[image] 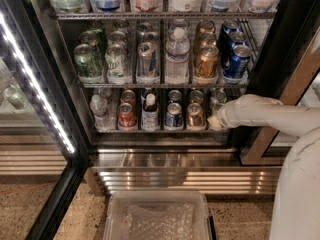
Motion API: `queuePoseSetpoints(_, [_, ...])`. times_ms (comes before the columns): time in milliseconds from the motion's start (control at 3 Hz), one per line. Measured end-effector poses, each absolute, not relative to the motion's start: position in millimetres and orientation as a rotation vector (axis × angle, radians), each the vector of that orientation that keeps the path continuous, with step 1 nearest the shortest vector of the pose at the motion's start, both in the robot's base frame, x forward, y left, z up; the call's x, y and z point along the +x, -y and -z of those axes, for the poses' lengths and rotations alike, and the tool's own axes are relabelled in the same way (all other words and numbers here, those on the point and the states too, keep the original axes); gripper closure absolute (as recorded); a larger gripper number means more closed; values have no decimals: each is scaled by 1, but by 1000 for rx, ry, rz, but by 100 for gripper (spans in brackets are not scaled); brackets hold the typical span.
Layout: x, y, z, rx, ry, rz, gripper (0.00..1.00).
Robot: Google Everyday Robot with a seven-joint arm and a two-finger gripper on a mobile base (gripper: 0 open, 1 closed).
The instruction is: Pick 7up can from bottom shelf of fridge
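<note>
The 7up can [217, 100] stands at the right end of the bottom shelf [160, 130], a little toward 3 o'clock from the middle of the view. Only its silver top and a bit of pale body show. The gripper [216, 120] is right at it, at the can's 6 o'clock, low in the same lane at the front of the shelf. The gripper is shut, but I cannot tell whether it has hold of the can. The white arm [270, 115] reaches it from 3 o'clock, lying nearly level across the doorway.

At the can's 9 o'clock, in a row along the shelf, come a bronze can [195, 116], then a blue can [174, 115], a dark bottle [149, 111], a red can [126, 116] and a small clear bottle [99, 108] at the far left.

At 12 o'clock, on the rack above, stand blue cans [235, 60], a gold can [206, 61], a tall water bottle [177, 54] and green cans [86, 60].

The fridge [47, 69] has a black frame, with a white light strip [35, 86] running down at 9 o'clock. Below the bottom shelf, at 6 o'clock, is its ribbed steel base [185, 178], and nearer the lower edge a clear plastic bin [116, 219] sits on the speckled floor [82, 219].
</note>
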State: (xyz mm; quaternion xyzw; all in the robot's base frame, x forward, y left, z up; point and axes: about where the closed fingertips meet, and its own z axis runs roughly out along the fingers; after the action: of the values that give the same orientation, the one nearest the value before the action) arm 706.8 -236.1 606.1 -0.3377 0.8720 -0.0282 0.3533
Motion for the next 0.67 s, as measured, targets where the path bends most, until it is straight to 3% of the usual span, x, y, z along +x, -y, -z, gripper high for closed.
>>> queuePoseSetpoints(667, [709,231,-654,-861,-2148,38,100])
